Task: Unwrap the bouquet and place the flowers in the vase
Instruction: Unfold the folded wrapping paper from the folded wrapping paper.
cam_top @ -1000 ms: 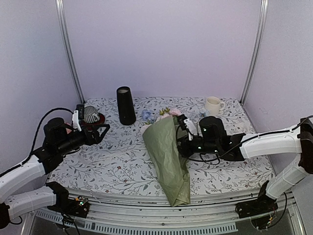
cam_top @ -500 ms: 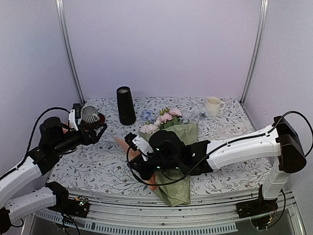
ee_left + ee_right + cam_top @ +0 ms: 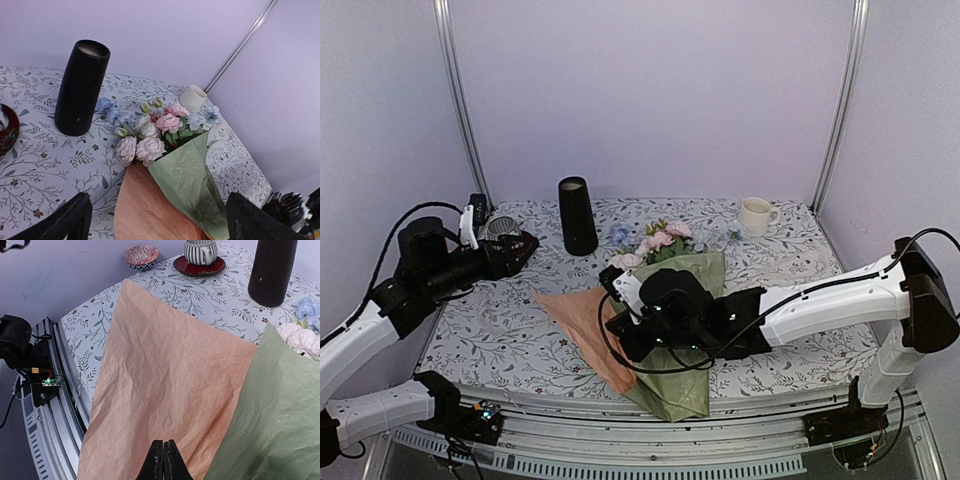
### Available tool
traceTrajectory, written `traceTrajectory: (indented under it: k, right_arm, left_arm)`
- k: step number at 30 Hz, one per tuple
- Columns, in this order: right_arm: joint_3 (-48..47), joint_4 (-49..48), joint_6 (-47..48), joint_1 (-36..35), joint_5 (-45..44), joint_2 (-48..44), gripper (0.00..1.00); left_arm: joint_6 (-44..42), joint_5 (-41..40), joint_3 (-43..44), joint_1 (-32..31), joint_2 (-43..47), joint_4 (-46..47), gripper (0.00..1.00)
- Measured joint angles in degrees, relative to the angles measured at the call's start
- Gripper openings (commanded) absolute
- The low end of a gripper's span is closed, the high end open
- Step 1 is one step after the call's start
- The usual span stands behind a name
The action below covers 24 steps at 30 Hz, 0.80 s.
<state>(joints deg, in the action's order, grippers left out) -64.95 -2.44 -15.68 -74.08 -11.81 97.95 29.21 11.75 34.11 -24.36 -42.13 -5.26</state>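
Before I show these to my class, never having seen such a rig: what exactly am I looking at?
Two white robot arms are bolted at a flower-patterned table's near edge. One picture looks down from behind them; two come from wrist cameras. On the table: a bouquet in sage-green paper, tan flap folded open, a tall matte-black vase, a cream mug, a striped grey cup. The left gripper hangs open, empty. The right gripper is shut by the tan flap; a grip is unclear.

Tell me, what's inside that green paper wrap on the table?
Pink, white and pale blue flowers poke out of the top of the green paper, and one flap lies open, showing its tan inner side. Their stems are hidden under the paper.
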Motion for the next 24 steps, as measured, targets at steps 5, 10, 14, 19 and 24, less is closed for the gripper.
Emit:
traceTrajectory:
  k: [5, 10, 14, 19, 24]
  right_arm:
    - [-2.78, -0.07, -1.55, -0.52, 2.80, 7.69, 0.03]
    - [-5.35, 0.96, -2.95, -2.47, 4.55, 15.15, 0.03]
    - [-8.11, 1.14, -4.09, -3.41, 5.90, 19.34, 0.03]
    - [-9.88, 2.03, -5.14, -3.89, 6.60, 22.18, 0.02]
    - [-7.23, 1.01, -5.33, -4.02, 4.26, 19.32, 0.02]
  left_arm:
    - [0.61, 4.42, 4.85, -1.29, -6.47, 0.59, 0.93]
    - [0.72, 5.73, 6.25, -6.03, -13.35, 1.14, 0.92]
    - [0.42, 5.53, 6.27, -8.76, -17.05, 1.01, 0.92]
    - [0.31, 5.11, 6.25, -10.21, -17.38, 1.14, 0.87]
    - [0.13, 5.64, 6.23, -10.47, -17.51, 1.77, 0.79]
